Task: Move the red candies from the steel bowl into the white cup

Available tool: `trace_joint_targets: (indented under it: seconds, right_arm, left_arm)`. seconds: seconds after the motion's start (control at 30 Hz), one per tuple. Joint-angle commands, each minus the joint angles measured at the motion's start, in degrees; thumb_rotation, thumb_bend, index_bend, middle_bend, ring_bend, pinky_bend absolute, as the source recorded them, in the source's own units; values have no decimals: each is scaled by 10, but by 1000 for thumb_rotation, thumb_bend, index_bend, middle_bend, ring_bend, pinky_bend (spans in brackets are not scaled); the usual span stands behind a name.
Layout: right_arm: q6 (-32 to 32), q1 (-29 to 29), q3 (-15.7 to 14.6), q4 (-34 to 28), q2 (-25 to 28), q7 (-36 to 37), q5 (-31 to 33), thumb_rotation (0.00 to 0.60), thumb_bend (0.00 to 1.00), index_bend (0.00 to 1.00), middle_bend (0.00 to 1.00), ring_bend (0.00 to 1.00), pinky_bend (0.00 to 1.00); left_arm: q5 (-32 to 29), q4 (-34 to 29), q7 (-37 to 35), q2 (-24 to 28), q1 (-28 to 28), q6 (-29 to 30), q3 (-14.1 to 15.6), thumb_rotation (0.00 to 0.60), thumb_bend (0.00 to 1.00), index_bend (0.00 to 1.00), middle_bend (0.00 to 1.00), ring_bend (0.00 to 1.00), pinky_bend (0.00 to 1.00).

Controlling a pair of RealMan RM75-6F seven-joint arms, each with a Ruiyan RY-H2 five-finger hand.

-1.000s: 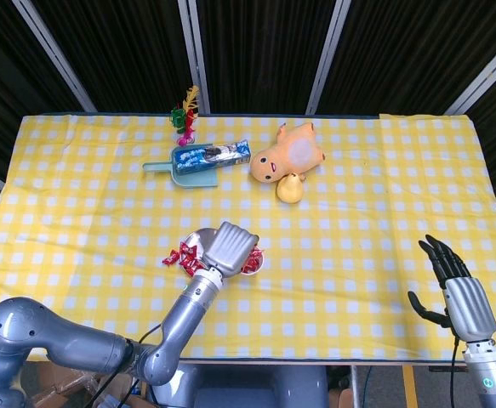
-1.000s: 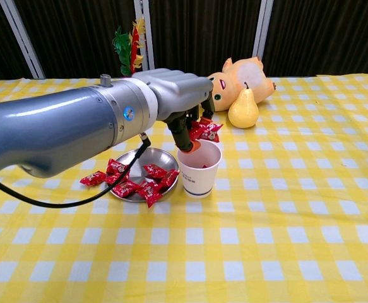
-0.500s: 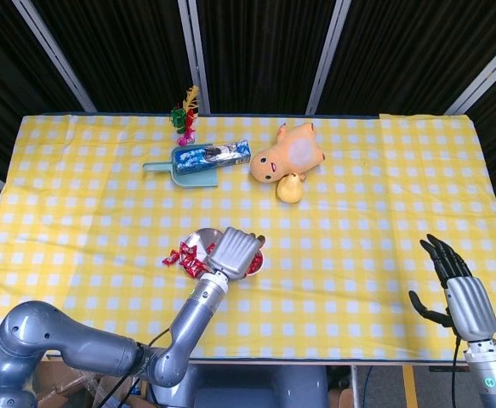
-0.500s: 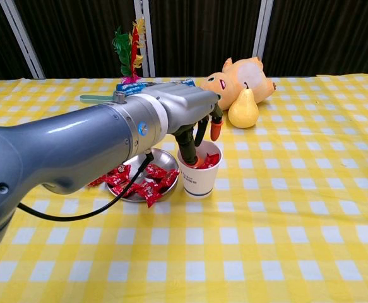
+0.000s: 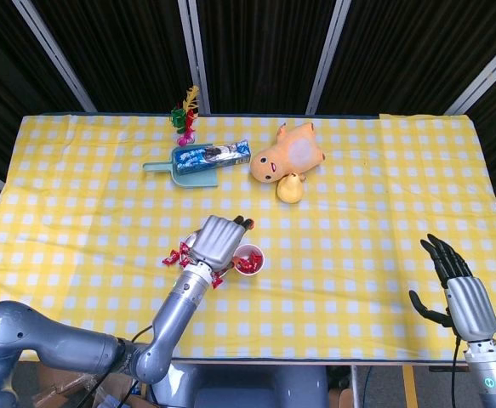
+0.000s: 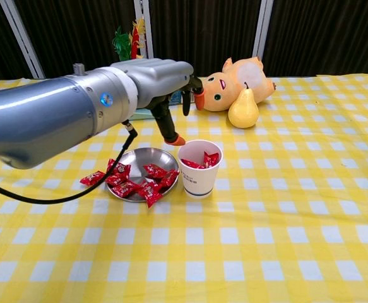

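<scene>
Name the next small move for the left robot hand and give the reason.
Probably lower the left robot hand onto the red candies in the steel bowl: it hangs above the bowl with nothing in it, the white cup already holds some, and several remain in the bowl.

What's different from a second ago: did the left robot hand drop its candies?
Yes. The left robot hand let go of the red candies it held over the cup; they now sit in the cup. The hand, empty, has lifted and pulled back to its left, over the bowl. The candies in and beside the bowl, the right robot hand, the toy and the pear are unchanged.
</scene>
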Motion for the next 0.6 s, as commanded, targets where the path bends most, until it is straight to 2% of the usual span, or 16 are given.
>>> trace_joint_targets:
  seconds: [0.03, 0.17, 0.27, 0.43, 0.6]
  right_arm:
    - [0, 0, 0, -1, -1, -2, 0, 600, 419, 0, 0, 0, 122]
    - [-1, 0, 0, -2, -1, -5, 0, 600, 419, 0, 0, 0, 122]
    - [-1, 0, 0, -3, -2, -6, 0, 600, 419, 0, 0, 0, 122]
    - [-1, 1, 0, -4, -2, -6, 0, 600, 418, 0, 0, 0, 122]
    - [-5, 1, 0, -4, -1, 2, 4, 600, 419, 0, 0, 0, 122]
  left_arm:
    - [-29, -20, 7, 34, 22, -10, 27, 600, 222, 292, 329, 904, 956]
    - [-67, -33, 18, 56, 26, -31, 42, 600, 219, 292, 331, 904, 956]
    - [-71, -29, 20, 55, 26, -39, 49, 600, 218, 297, 332, 904, 956]
    - [-65, 3, 22, 28, 21, -54, 64, 600, 220, 310, 337, 904, 956]
    - [-58, 35, 20, 0, 17, -56, 63, 600, 220, 310, 339, 905, 956]
